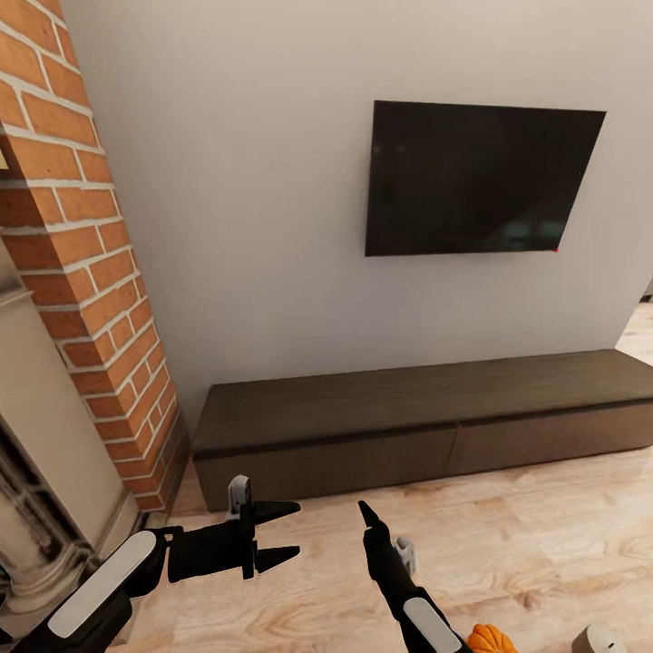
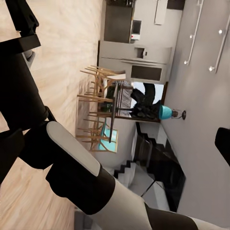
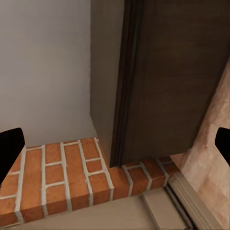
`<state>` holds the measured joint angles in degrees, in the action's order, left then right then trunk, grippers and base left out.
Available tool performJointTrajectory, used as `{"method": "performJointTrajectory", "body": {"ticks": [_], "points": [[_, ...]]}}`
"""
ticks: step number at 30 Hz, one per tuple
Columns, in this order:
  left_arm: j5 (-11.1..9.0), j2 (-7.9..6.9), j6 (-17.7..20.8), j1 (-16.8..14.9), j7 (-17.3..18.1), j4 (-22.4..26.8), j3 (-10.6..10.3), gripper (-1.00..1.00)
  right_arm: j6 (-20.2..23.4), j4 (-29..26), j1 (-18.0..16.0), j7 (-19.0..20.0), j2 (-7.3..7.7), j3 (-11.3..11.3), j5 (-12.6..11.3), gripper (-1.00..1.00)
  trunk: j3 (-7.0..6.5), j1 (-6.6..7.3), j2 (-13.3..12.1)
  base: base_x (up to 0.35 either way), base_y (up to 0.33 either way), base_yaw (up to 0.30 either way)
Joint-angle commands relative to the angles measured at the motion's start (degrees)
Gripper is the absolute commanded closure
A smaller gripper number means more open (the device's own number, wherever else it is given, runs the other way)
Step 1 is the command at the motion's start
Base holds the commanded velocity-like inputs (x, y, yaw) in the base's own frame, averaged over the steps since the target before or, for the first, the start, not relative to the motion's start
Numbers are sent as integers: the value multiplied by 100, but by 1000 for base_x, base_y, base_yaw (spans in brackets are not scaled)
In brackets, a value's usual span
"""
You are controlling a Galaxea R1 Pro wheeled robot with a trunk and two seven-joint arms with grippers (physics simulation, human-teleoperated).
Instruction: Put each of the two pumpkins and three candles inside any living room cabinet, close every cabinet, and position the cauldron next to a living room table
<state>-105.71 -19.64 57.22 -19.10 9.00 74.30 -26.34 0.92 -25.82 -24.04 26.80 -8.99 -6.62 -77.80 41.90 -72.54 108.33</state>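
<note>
We are facing the cabinet (image 1: 426, 426), fronts shut, running lengthwise across mid-frame; the pumpkin (image 1: 491, 639) is lying bottom right beside our right claw (image 1: 367, 515), nearer than the spread left claw (image 1: 283, 535); we cannot tell the right's state

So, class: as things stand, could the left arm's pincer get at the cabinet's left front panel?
No, we must drive closer first. The left pincer hangs open well short of the cabinet, with bare wood floor between them and nothing in the way. The front has no handle, though.
</note>
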Motion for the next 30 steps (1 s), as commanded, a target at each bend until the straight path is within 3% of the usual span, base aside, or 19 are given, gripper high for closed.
{"method": "performJointTrajectory", "body": {"ticks": [1,18,23,30], "points": [[42,-5,-1,-4,58,-3,-11,-100,11,1,-4,19,3,-18,-60,-100,5,-3,2,319,8,0],[42,-5,-1,-2,58,1,-11,-100,7,-10,-4,51,3,-15,-60,-100,5,-3,2,262,86,0],[42,-5,-1,-1,58,5,-11,-100,6,12,-4,302,3,-15,-60,-100,5,-3,2,86,0,0],[42,-5,-1,-3,58,6,-11,-100,5,26,-4,367,3,-15,-68,-100,5,-3,2,97,0,0]]}}
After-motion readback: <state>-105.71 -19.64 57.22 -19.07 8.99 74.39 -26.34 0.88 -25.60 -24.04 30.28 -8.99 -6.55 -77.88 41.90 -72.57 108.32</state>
